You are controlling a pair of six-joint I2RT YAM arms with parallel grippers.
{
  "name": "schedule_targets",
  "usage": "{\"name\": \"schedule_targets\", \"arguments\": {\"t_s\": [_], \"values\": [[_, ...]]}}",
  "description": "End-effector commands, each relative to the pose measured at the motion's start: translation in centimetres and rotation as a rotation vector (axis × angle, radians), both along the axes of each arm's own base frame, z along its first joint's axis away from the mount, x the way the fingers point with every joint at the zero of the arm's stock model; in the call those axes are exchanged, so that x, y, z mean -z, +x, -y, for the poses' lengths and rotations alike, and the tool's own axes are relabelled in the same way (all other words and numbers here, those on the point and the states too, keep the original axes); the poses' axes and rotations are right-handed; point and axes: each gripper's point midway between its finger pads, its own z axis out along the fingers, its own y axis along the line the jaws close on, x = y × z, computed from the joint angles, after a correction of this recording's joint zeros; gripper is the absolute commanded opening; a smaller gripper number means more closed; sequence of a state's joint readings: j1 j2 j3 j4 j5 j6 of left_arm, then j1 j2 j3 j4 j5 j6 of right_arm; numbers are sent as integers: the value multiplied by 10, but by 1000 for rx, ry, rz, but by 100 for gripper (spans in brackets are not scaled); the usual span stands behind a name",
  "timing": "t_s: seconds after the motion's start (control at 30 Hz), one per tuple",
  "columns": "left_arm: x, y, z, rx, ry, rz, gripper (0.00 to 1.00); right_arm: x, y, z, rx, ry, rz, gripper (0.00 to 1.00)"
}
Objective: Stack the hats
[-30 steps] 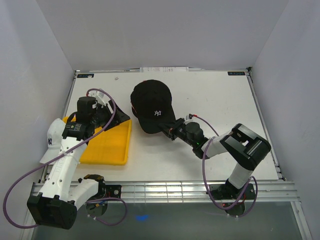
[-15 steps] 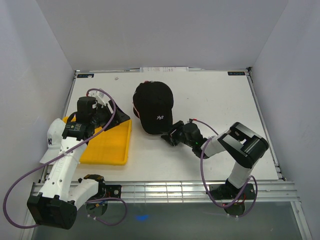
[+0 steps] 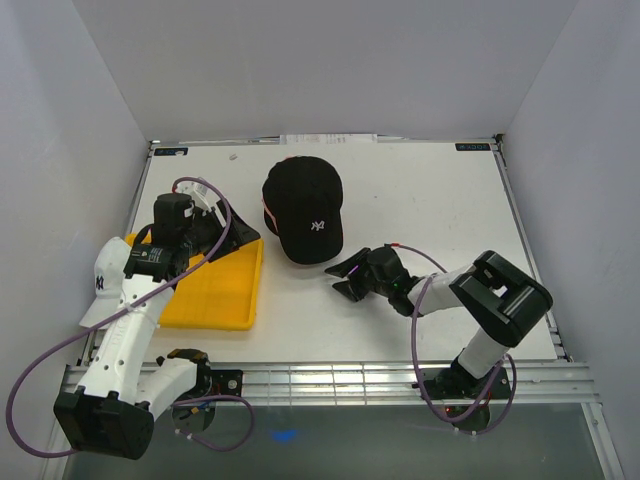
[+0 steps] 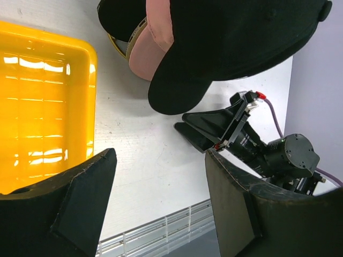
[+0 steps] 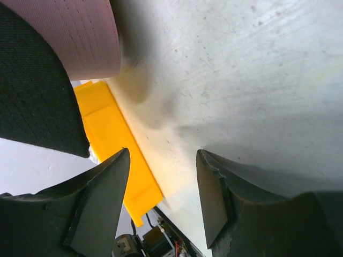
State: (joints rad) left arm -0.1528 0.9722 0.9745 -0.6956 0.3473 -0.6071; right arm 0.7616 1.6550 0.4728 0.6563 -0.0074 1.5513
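The black cap with the white NY logo (image 3: pixel 305 208) sits on top of a pile at the table's middle back, and a pink cap's edge (image 3: pixel 265 212) shows under it. In the left wrist view the black cap (image 4: pixel 236 43) covers the pink cap (image 4: pixel 153 48). A white cap with a dark NY logo (image 3: pixel 100 288) lies at the left edge, partly under my left arm. The tan cap is hidden. My right gripper (image 3: pixel 350 279) is open and empty, just in front of the black cap's brim and apart from it. My left gripper (image 3: pixel 228 232) is open and empty over the tray's far right corner.
A yellow plastic tray (image 3: pixel 215 295) lies at the left front, under my left arm, and also shows in the left wrist view (image 4: pixel 43 107) and the right wrist view (image 5: pixel 115 142). White walls close in the table on three sides.
My right gripper let go of the black cap's brim, opened and drew back toward the front right. The black cap settled on the pile. The left arm has not moved.
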Motion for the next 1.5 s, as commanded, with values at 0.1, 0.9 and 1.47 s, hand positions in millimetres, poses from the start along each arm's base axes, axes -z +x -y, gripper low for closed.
{"name": "schedule_targets", "arguments": {"t_s": [0.1,0.9,1.47], "values": [[-20,2,-3,-33,-12,46,78,26,-27,38,-18,-189,-56,60],[-7,-1,-228,-951,619,-288,98,-45,-109,12,-759,-94,300,66],[69,0,-304,-1048,501,-425,98,-26,-139,40,-893,-178,287,67]]}}
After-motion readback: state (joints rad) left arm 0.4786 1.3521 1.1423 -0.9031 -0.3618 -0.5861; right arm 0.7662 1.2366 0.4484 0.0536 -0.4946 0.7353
